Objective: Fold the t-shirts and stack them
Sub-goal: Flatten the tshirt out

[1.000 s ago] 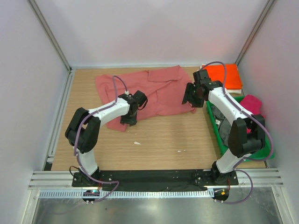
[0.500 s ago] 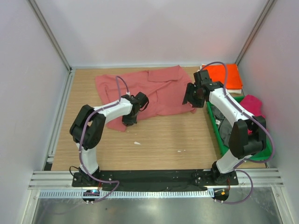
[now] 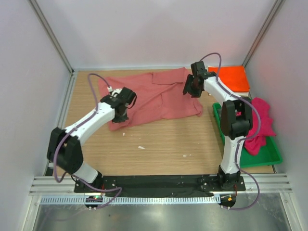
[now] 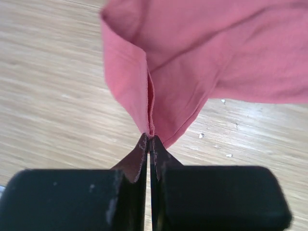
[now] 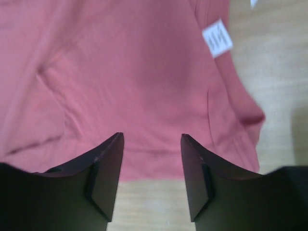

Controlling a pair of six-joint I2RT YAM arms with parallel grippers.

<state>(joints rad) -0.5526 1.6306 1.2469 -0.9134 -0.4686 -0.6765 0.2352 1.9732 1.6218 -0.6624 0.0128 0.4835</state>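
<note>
Your left pincer [image 4: 150,138] clamped on 8 o'clock corner of salmon-red t-shirt [image 4: 207,57] for folding; right pincer [image 5: 151,138] apart over its 2 o'clock edge.

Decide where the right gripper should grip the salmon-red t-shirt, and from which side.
Grip the salmon-red t-shirt at its far-right edge, beside the white label, coming down from above. The cloth lies flat there, and the open right gripper sits over that edge. The left gripper is shut on the near-left corner, so this opposite hold should probably let both arms lift it evenly.
</note>
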